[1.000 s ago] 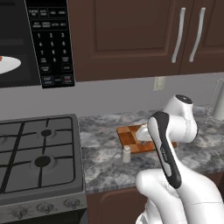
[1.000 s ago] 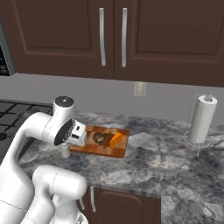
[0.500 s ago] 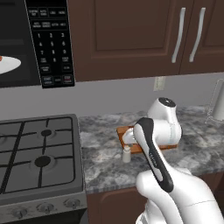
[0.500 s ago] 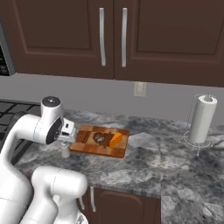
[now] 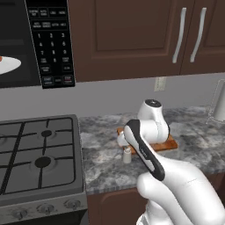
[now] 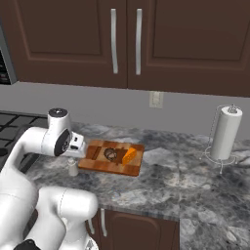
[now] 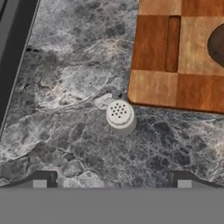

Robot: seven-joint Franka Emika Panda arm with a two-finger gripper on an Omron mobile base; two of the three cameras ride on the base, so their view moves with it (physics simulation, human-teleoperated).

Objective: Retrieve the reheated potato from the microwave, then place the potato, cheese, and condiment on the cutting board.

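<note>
Just off the cutting board's (image 7: pixel 175 57) near corner, on the counter (image 7: pixel 65 87), the condiment (image 7: pixel 119 114) stands upright — light, rigid, probably slick and tippy. The gripper (image 7: pixel 112 181) hovers above, jaws wide, empty — best pinched across its cylindrical body.

Off-white condiment (image 7: pixel 119 114) with dotted cap; reddish-brown patchwork cutting board (image 7: pixel 175 57); dark brown potato (image 6: pixel 111 154); orange cheese (image 6: pixel 129 156); mottled grey counter (image 7: pixel 65 87).
</note>
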